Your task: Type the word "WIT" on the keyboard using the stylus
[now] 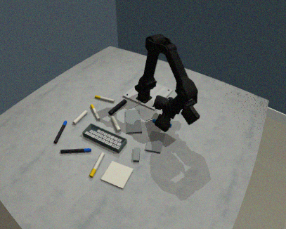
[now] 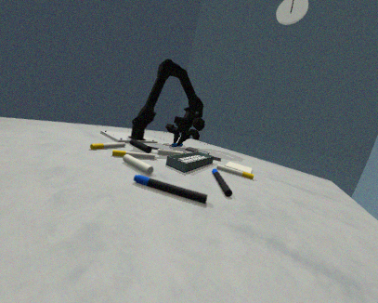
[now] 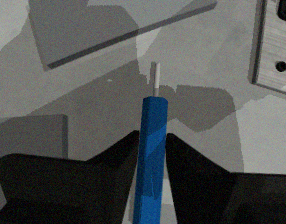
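The stylus (image 3: pixel 153 150) (image 1: pixel 154 121) (image 2: pixel 176 145) has a blue body and a thin pale tip, which points away from the fingers in the wrist view. My gripper (image 3: pixel 152 137) (image 1: pixel 162 124) is shut on its blue body, with one black finger against each side. The stylus is low at the desk surface; whether it touches the desk I cannot tell. The dark green keyboard (image 1: pixel 104 138) (image 2: pixel 190 160) with pale keys lies left of and in front of the gripper in the top view. Its letters are too small to read.
Flat grey slabs (image 1: pixel 133 121) (image 3: pixel 94 30) lie near the gripper, with a small grey block (image 1: pixel 135 154) and a cream pad (image 1: pixel 117 174) in front. Several markers surround the keyboard, including a black one (image 1: pixel 76 151) with a blue cap. A black cylinder (image 1: pixel 117 107) lies near the arm's base.
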